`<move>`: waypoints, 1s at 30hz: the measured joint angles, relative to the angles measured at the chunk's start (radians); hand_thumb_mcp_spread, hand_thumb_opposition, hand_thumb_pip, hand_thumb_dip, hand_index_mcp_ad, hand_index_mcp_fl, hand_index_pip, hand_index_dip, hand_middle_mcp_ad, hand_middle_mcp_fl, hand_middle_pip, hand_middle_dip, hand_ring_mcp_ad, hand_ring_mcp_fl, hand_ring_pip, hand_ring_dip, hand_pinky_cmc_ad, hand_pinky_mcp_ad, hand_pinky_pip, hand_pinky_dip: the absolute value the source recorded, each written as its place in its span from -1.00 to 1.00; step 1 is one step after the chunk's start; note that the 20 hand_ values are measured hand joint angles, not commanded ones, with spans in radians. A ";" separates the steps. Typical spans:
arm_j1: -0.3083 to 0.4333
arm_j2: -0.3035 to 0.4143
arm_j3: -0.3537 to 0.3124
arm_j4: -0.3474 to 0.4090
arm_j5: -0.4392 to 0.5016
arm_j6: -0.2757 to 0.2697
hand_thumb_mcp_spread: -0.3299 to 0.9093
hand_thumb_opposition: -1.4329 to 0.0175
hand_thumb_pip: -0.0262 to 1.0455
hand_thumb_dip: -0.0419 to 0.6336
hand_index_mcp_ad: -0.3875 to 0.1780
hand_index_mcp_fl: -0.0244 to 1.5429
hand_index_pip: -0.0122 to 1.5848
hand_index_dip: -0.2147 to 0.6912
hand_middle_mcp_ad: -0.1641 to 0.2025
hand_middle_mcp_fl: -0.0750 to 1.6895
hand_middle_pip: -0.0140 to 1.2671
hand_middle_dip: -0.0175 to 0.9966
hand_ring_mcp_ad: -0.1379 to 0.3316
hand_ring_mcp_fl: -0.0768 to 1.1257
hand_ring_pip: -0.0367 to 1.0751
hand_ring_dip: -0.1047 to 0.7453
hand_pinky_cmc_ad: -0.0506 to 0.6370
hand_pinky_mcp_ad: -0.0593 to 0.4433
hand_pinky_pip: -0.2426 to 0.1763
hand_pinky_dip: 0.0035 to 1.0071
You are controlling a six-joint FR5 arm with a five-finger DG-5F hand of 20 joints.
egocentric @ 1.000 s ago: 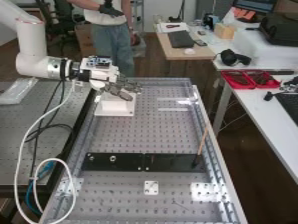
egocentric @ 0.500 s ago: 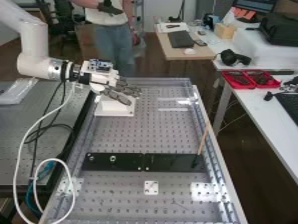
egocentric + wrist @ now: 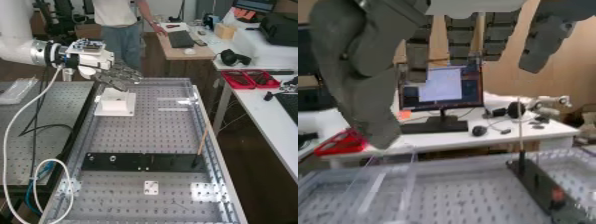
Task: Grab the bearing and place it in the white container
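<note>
Down below me, the bench [image 3: 126,135]: big, flat and full of little holes.
My arm [image 3: 16,45]: thick and white, reaching in over the bench's far end.
Black bar [image 3: 169,162]: long and flat, well apart from me, with a thin stick [image 3: 203,140] leaning up at one end.
My hand [image 3: 118,75]: up just above the white container. My fingers are loose and straight, my thumb is out to the side, and I see nothing pinched between them.
White container [image 3: 116,101]: a small box on a flat white foot, sitting on the bench.
Bearing: I cannot tell for sure where it is. My best guess is inside the white container, because I am right over it with my fingers loose. If so, the job looks done and I can go away gently.
How it would feel: a hard little metal ring, I think, heavy for its size. It won't squash or break easily, but it is smooth, so it could slip or roll.
Where to hold it: by its round outside edge, thumb on one side and fingertips across from it, low down and even.
Larger nut [image 3: 113,158]: standing on the black bar.
Smaller nut [image 3: 91,158]: beside it on the bar. Neither one is for me.
</note>
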 joint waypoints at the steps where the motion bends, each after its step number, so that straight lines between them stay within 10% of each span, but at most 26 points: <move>1: -0.018 0.012 0.013 -0.006 -0.004 -0.011 0.10 -0.17 0.16 -0.03 -0.23 -0.94 -0.26 -0.30 0.27 -0.91 -0.78 -0.66 0.14 -0.88 -0.77 -0.55 0.24 0.42 -0.24 -0.59; 12: -0.215 0.009 0.183 -0.059 -0.078 -0.055 -0.03 -0.07 -0.04 -0.31 -0.15 -0.86 -0.75 -0.30 0.25 -0.91 -0.78 -0.66 0.18 -0.88 -0.77 -0.55 0.27 0.42 -0.35 -0.46; 30: -0.380 -0.131 0.382 -0.145 -0.240 -0.081 -0.04 -0.05 -0.10 -0.43 -0.14 -0.78 -0.84 -0.28 0.26 -0.91 -0.78 -0.66 0.26 -0.88 -0.77 -0.55 0.35 0.47 -0.35 -0.41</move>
